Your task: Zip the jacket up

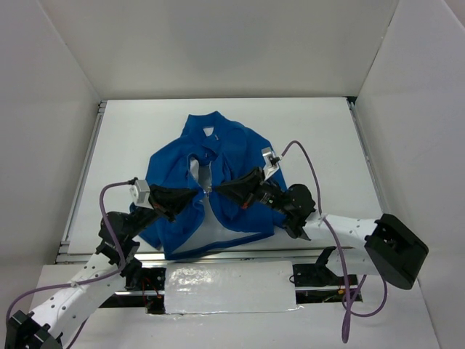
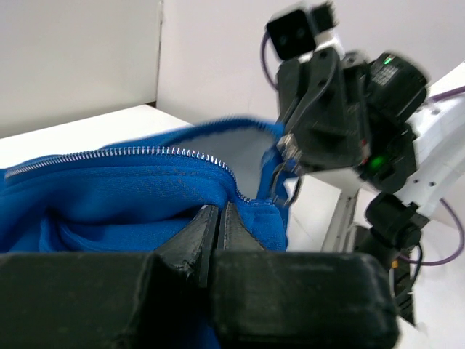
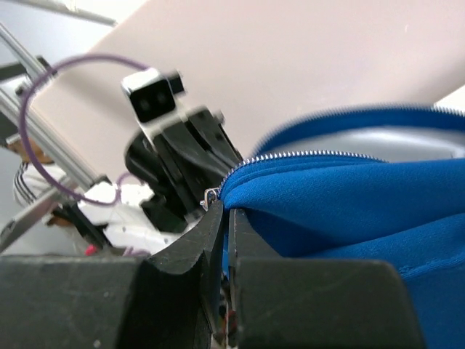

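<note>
Nearest, at the table's front edge, a shiny strip (image 1: 229, 287) lies between the two arm bases. Just beyond it the jacket (image 1: 240, 149) lies spread on the white table (image 1: 327, 131), front up and open, hem toward the arms. Both grippers meet over its lower middle, tips almost touching. The left gripper (image 1: 192, 196) is pinched tight on the blue fabric of one front edge, just under the zipper (image 2: 145, 151) teeth. The right gripper (image 1: 220, 187) is likewise closed on the facing edge, with blue cloth between its fingers (image 3: 211, 233), right by the metal slider (image 3: 211, 195). White lining (image 1: 211, 220) shows in the gap between the front edges. Farthest off, the collar (image 1: 207, 123) points toward the back wall.
</note>
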### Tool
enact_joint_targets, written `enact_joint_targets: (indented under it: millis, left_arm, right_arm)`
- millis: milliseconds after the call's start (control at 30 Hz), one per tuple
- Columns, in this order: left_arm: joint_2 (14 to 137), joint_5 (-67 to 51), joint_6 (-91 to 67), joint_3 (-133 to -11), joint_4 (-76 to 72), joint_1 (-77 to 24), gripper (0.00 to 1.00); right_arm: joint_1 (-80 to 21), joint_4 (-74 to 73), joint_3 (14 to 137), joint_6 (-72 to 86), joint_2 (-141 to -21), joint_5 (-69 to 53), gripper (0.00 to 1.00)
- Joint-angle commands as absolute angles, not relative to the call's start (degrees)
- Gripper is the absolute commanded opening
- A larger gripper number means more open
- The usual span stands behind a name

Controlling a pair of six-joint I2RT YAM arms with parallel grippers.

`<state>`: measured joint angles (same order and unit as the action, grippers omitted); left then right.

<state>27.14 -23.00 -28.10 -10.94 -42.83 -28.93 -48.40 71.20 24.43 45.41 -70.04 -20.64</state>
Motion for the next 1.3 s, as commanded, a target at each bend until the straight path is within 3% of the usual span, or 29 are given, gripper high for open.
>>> enact_joint_targets:
  millis: [0,200,467,567,900,1133,1267]
  left_arm:
    - [27.0,-22.6,-23.7,-12.8,-46.5,-29.1,0.00]
    - [26.9,-18.6,-17.8,-11.0,-49.0,-29.1,0.00]
    - [30.5,-21.0,-20.4,-16.4,-43.6,-29.1,0.04]
    - [31.5,-21.2,-28.9,-17.2,-40.0,-29.1,0.19]
    - [21.1,-29.1,-45.8,-6.4,-35.7,-29.1,0.50]
    - [18.2,-30.8,-55.6,4.3,-42.7,-29.3,0.60]
    - [21.1,-30.8,-59.7,2.7,-40.0,-30.1,0.68]
  right_arm:
    - [-49.8,67.8,29.4,45.9,-65.0,-16.0,0.00]
    - [-51.4,35.9,33.4,51.5,-58.6,-2.1,0.00]
    - [-51.8,25.3,34.2,51.0,-57.9,-5.3,0.00]
    - [-51.9,22.6,32.8,49.8,-56.7,-5.5,0.00]
    - [-51.9,7.2,25.9,49.8,-47.5,-9.8,0.00]
    - [-51.9,-1.5,22.2,48.8,-39.5,-7.9,0.00]
    - [-51.9,-6.4,22.1,47.8,-39.5,-5.7,0.00]
